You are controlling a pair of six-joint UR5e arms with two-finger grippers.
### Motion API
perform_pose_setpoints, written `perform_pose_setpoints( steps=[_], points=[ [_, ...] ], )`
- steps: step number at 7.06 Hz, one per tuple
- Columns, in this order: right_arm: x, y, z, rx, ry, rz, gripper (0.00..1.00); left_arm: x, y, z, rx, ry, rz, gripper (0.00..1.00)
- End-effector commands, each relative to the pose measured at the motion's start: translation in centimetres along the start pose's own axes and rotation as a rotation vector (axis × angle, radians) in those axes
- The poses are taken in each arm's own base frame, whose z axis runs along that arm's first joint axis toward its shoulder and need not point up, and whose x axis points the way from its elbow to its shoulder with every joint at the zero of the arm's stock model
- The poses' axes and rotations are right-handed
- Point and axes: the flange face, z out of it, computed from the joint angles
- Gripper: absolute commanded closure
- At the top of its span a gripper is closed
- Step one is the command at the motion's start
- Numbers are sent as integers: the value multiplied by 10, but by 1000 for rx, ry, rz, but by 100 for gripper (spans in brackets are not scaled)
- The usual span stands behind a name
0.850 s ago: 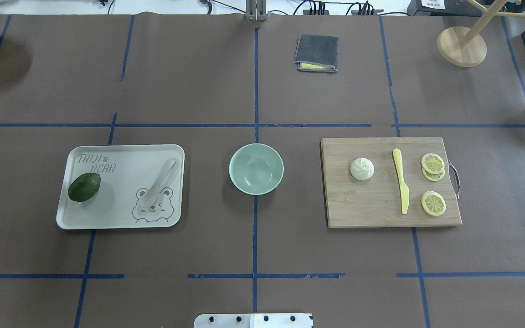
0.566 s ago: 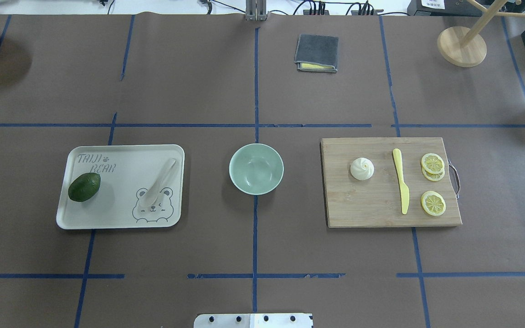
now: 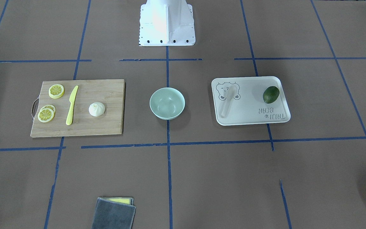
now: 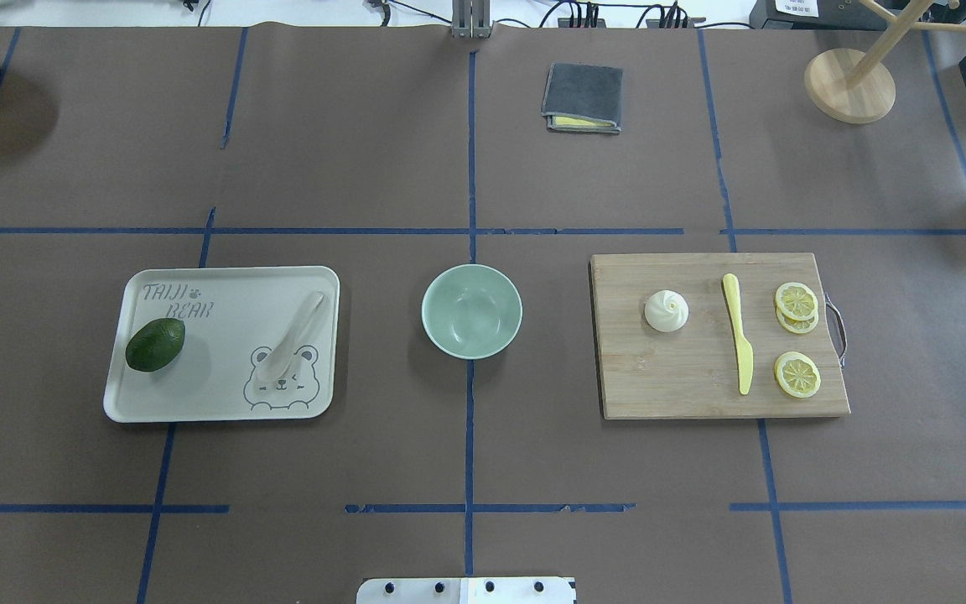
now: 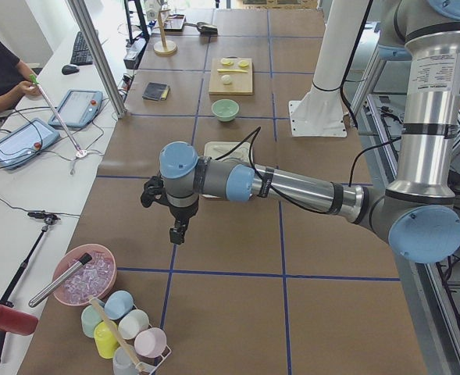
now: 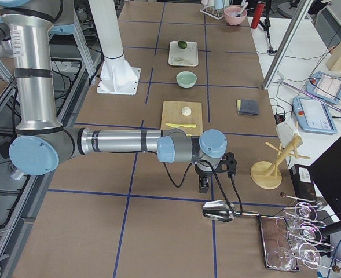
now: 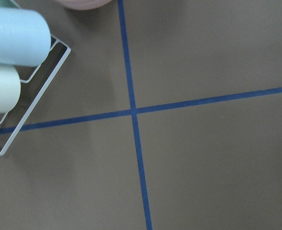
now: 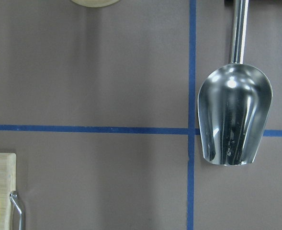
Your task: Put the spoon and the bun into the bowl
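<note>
The off-white spoon (image 4: 290,335) lies on the white bear tray (image 4: 223,377), scoop toward the robot; it also shows in the front view (image 3: 228,100). The white pleated bun (image 4: 666,310) sits on the wooden cutting board (image 4: 676,377). The mint-green bowl (image 4: 472,311) stands empty between them at the table's middle. My left gripper (image 5: 177,232) hangs over bare table far to the tray's left, and my right gripper (image 6: 204,186) far to the board's right. Both show only in the side views, so I cannot tell whether they are open or shut.
An avocado (image 4: 155,345) lies on the tray. A yellow knife (image 4: 738,344) and lemon slices (image 4: 797,373) lie on the board. A grey cloth (image 4: 582,97) lies at the back. A metal scoop (image 8: 234,115) is under the right wrist, a cup rack (image 7: 11,72) under the left.
</note>
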Motion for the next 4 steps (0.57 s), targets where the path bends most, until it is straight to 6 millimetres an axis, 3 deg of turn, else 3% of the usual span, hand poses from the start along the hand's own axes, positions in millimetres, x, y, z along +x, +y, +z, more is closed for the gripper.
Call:
perform_pose_setpoints(
  steps=[1, 2, 4],
  points=[
    [-28, -22, -8, 42, -14, -1, 0, 91, -28, 0, 29, 32, 32, 0],
    [-40, -36, -14, 55, -10, 16, 0, 137, -39, 3, 35, 60, 22, 0],
    [-58, -36, 5, 23, -19, -16, 0, 212, -62, 23, 33, 123, 25, 0]
  ],
)
